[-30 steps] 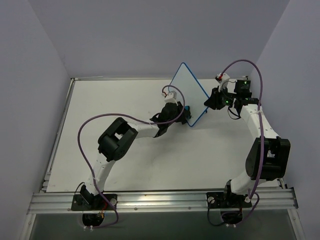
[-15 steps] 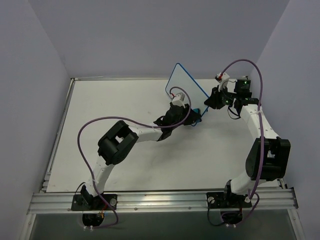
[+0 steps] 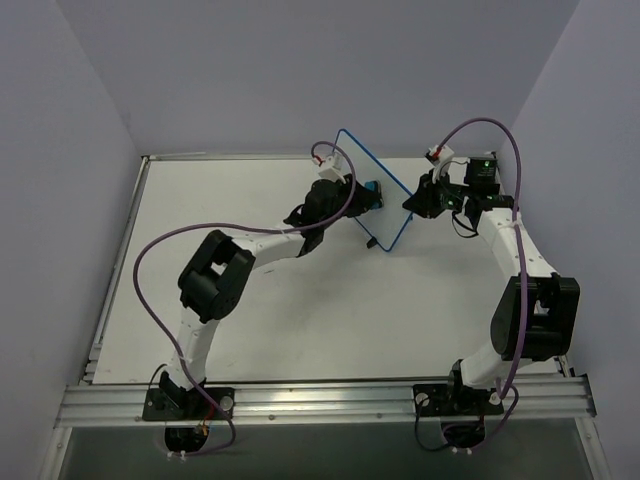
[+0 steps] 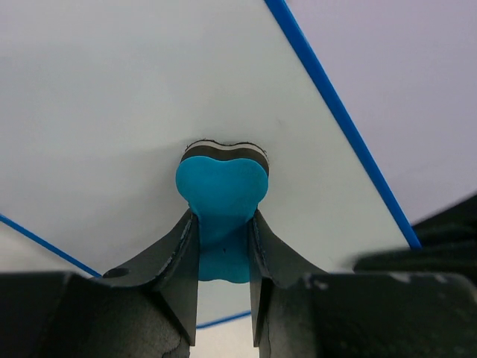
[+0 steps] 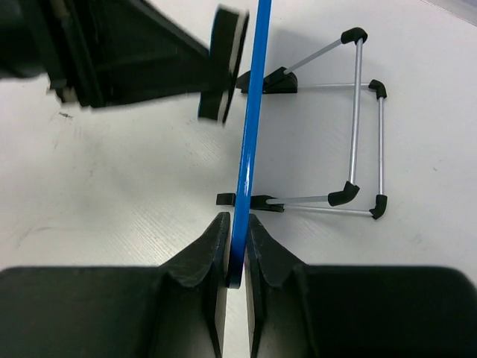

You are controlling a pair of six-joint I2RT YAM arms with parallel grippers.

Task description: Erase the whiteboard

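The whiteboard (image 3: 386, 182), white with a blue frame, is held at a tilt, its white face showing in the top view. My right gripper (image 3: 414, 203) is shut on its right edge; in the right wrist view the blue edge (image 5: 250, 134) runs between that gripper's (image 5: 237, 227) fingers. My left gripper (image 3: 362, 197) is shut on a blue bone-shaped eraser (image 3: 373, 189). In the left wrist view the eraser (image 4: 222, 186) is pressed flat against the board's white face (image 4: 134, 97), held by the left gripper (image 4: 223, 224). No writing shows on the visible face.
A wire stand with black tips (image 5: 359, 130) lies on the white table (image 3: 230, 200) behind the board. The left arm's black wrist (image 5: 112, 52) and the eraser edge (image 5: 223, 63) are close to the board's other side. Low rails edge the table.
My left gripper has slid the eraser across the board from its lower part toward the far upper part. The board has turned a little; the right gripper still holds it.
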